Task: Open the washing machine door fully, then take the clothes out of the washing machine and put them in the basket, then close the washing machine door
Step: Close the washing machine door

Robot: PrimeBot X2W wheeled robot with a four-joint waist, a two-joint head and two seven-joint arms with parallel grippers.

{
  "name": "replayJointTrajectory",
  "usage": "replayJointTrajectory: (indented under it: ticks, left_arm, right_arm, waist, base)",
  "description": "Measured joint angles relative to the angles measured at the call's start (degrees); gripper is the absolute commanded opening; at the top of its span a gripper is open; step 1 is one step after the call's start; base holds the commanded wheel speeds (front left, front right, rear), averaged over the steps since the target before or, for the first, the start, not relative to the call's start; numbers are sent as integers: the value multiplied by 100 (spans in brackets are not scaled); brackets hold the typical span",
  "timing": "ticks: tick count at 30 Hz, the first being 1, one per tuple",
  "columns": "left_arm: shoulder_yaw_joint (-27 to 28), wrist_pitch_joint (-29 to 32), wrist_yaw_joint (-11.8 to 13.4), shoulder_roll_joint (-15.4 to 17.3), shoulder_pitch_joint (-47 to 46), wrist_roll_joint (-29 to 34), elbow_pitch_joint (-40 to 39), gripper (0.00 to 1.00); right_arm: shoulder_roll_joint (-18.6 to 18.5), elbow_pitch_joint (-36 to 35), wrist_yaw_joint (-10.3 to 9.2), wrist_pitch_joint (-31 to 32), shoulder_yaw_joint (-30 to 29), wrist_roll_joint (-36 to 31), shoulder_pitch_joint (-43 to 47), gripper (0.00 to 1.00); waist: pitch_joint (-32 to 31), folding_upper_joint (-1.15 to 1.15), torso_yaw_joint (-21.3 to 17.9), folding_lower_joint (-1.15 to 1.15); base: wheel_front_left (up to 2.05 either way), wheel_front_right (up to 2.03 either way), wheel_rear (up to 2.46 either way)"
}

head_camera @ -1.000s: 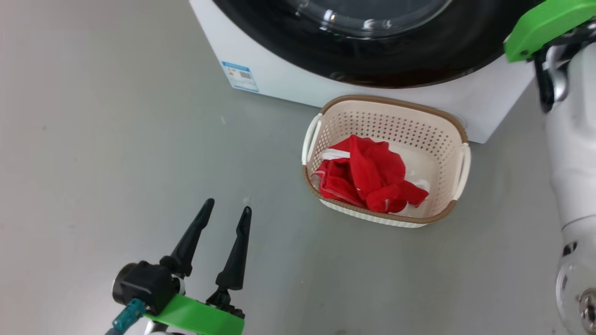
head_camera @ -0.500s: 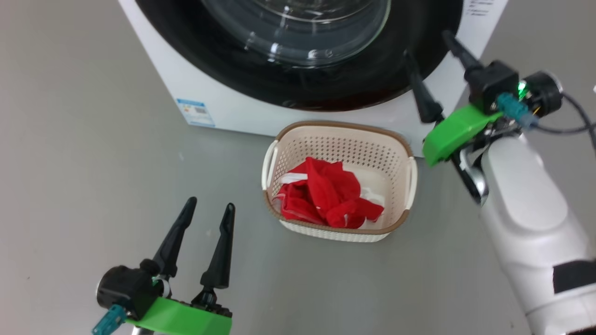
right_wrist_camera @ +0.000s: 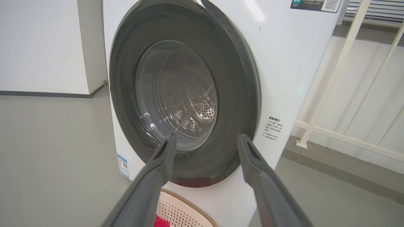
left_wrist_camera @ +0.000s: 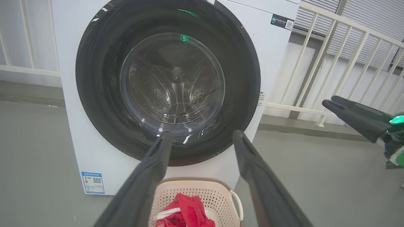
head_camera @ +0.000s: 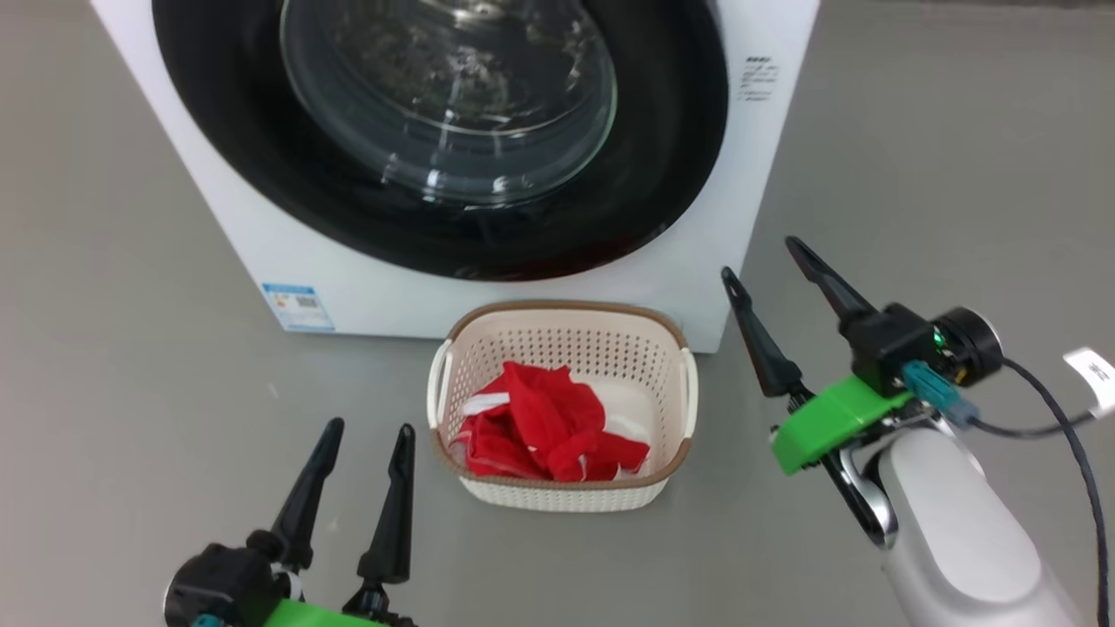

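The white washing machine (head_camera: pixel 740 174) stands ahead, its black-rimmed door (head_camera: pixel 662 157) shut flat against the front, drum visible through the glass (left_wrist_camera: pixel 172 78). On the floor before it sits the cream basket (head_camera: pixel 557 496), and the red clothes (head_camera: pixel 540 431) lie bundled inside. My left gripper (head_camera: pixel 366 427) hangs open and empty at the basket's lower left. My right gripper (head_camera: pixel 762 257) is open and empty to the basket's right, beside the machine's front corner. The left wrist view shows the door (left_wrist_camera: pixel 94 78), the basket (left_wrist_camera: pixel 195 189) and the clothes (left_wrist_camera: pixel 186 212); the right wrist view shows the door (right_wrist_camera: pixel 233 78).
Grey floor (head_camera: pixel 131 366) surrounds the machine. A white railing (left_wrist_camera: pixel 318 63) runs behind and to the right of it. A blue label sticker (head_camera: pixel 299 306) marks the machine's lower front. A white wall (right_wrist_camera: pixel 41 47) stands off to the left.
The head camera has tilted up, so more of the door shows and the basket sits lower. My right arm has drawn back from the door and its fingers have spread open.
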Motion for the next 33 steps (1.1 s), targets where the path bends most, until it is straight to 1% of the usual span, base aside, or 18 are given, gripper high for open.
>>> replayJointTrajectory:
  ticks: [6,15,19,21,26,33]
  left_arm:
    - [29,0,101,2,199,9,5,100]
    - [276,0,103,3,354,165,11,100]
    - [363,0,111,4,442,209,13,100]
    - [430,0,111,4,549,213,8,100]
    - [552,0,152,8,791,308,-32,100]
    - [633,0,203,10,1102,383,-145,100]
  right_arm:
    - [24,-502,0,0,-392,62,626,100]
    - [44,-955,0,0,-1149,58,1270,100]
    - [51,-1096,0,0,-1270,167,1516,100]
    - [63,-1255,0,0,-1305,177,1833,100]
    - [74,-1561,0,0,-1251,15,2352,100]
    - [99,-1935,0,0,-1165,23,2954,100]
  waist:
    - [-306,0,-244,0]
    - [-591,0,-566,0]
    - [-678,0,-633,0]
    - [-768,0,-692,0]
    - [-899,0,-794,0]
    - [-1043,0,-903,0]
  base:
    - [0,0,0]
    - [0,0,0]
    - [0,0,0]
    - [0,0,0]
    - [0,0,0]
    - [0,0,0]
